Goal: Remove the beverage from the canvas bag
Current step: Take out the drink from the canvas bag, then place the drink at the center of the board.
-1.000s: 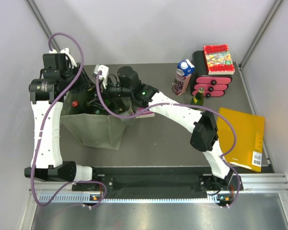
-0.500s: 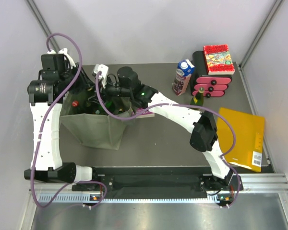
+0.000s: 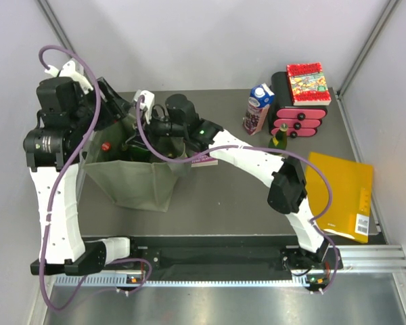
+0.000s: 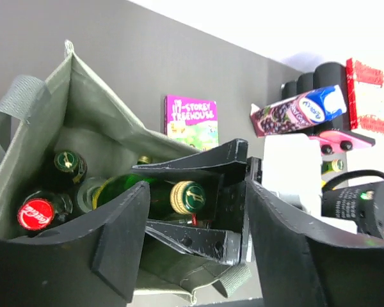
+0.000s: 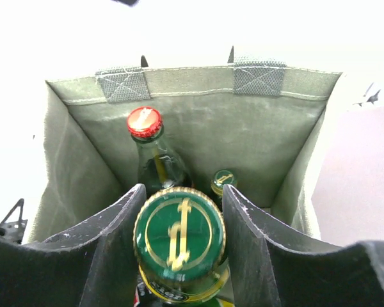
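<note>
– Green bottle [image 5: 179, 256]: where does it lie from the fingers?
– Clamped between the right gripper [image 5: 181, 192]'s 2 fingers, cap toward the wrist, long axis along the reach, inside the canvas bag [image 5: 198, 128]. Left gripper [image 4: 195, 192]: spread, empty, farther off.

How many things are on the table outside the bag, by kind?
Books: 3 (red book, purple book, yellow book)
Carton: 1
Bottle: 1
Drawer box: 1
Total: 6
</note>
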You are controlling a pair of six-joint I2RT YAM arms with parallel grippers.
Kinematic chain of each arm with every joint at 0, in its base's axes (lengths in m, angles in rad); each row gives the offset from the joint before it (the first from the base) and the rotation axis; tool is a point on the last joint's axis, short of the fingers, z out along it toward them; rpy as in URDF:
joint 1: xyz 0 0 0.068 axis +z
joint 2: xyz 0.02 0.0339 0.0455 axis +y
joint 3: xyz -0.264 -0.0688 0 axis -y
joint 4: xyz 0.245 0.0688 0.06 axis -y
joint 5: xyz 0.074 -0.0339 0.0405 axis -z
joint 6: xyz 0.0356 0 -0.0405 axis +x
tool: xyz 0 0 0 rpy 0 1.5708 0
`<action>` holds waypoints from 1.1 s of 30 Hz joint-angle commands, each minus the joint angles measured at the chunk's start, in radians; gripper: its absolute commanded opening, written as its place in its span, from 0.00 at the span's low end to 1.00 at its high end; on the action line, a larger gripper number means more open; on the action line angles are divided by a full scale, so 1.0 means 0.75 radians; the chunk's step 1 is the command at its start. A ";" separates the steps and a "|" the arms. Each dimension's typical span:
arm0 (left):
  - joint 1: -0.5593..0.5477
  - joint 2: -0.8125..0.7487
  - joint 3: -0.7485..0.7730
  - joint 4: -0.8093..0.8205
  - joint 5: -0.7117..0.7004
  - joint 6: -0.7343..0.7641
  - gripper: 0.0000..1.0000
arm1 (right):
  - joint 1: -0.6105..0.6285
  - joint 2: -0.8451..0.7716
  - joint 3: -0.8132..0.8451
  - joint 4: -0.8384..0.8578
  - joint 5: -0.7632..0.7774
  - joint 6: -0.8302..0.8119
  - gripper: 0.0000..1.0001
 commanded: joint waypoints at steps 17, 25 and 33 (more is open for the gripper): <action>0.001 -0.226 -0.228 0.304 -0.316 0.131 0.75 | -0.162 -0.249 0.207 0.295 -0.176 0.366 0.00; 0.001 -0.238 -0.331 0.358 -0.303 0.127 0.75 | -0.245 -0.361 0.246 0.276 -0.205 0.432 0.00; 0.001 -0.255 -0.398 0.376 -0.301 0.123 0.75 | -0.341 -0.447 0.236 0.219 -0.230 0.415 0.00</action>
